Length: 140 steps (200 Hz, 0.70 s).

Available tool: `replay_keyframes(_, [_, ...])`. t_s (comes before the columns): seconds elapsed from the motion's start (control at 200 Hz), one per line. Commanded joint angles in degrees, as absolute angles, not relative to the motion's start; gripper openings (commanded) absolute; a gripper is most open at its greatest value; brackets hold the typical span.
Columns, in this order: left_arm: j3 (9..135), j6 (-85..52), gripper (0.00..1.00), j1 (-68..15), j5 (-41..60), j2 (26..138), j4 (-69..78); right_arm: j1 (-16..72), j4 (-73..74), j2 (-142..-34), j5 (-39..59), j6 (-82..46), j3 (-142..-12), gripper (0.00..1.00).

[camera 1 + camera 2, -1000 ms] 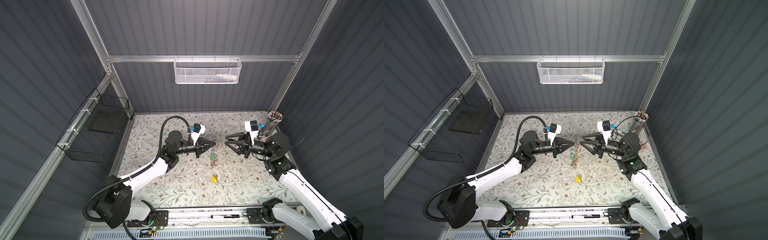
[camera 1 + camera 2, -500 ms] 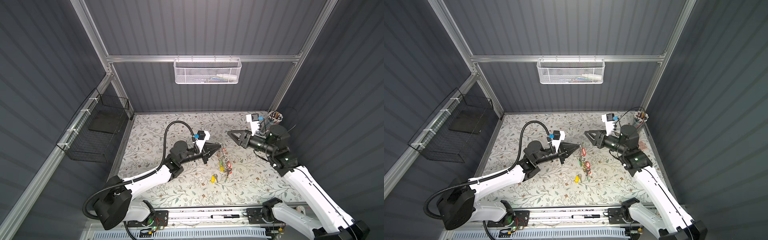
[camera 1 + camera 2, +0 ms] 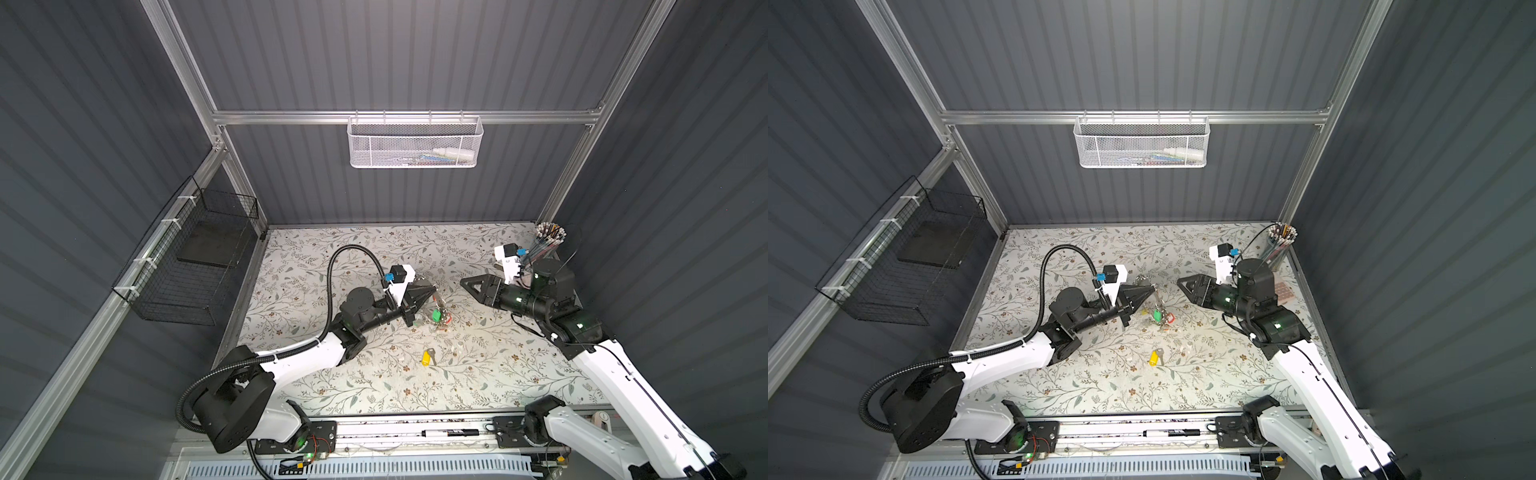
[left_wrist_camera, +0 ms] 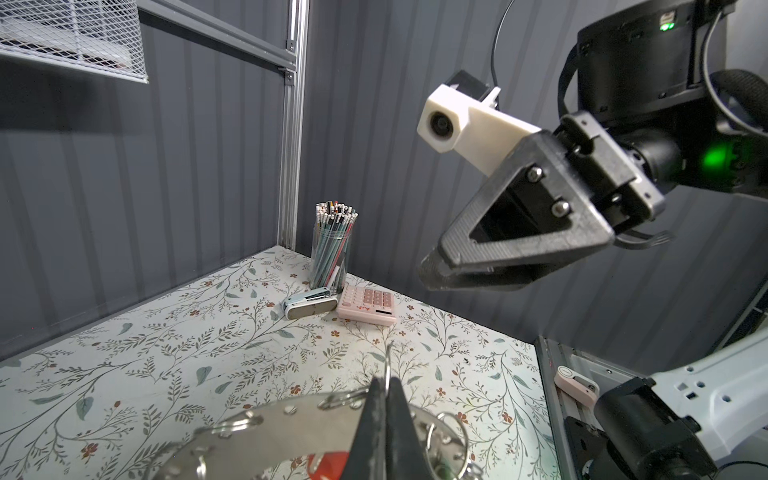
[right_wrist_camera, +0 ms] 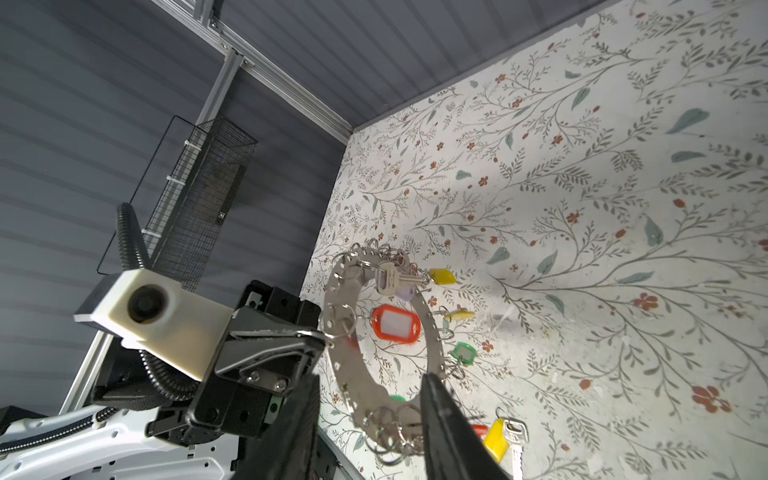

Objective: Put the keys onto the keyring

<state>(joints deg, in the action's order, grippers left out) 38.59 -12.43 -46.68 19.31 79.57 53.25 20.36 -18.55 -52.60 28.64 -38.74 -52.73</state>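
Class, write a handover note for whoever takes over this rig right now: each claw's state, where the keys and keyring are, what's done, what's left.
Left claw: shut on the keyring at its edge, holding it up above the table.
Right claw: open, empty, pointing at the ring from a gap away.
Done: red-tagged key, green-tagged key and others hang from the ring.
Left: loose yellow-tagged key lies on the table, nearer the front edge; pick it up and thread it on.

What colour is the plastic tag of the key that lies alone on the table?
Yellow; this key shows best in a top view.
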Motion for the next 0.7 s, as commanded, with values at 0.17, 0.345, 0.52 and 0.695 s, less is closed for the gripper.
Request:
replay_keyframes(0.17, [34.66, -22.43, 0.0, -46.55, 12.37, 81.9, 71.79, 20.54, -4.34, -53.38, 37.07, -33.77, -48.16, 0.41])
replay_keyframes(0.345, [32.35, -33.36, 0.0, -46.58, 12.06, 86.06, 86.47, 20.52, 7.1, -54.57, 43.02, -34.8, -45.14, 0.35])
replay_keyframes(0.52, [33.42, -37.34, 0.0, -46.52, 14.85, 87.72, 87.71, 20.55, 11.47, -56.19, 46.22, -35.42, -45.09, 0.33])
replay_keyframes(0.695, [34.0, -39.04, 0.0, -46.58, 14.77, 87.45, 87.71, 20.5, 12.08, -57.04, 46.75, -35.33, -45.18, 0.34])
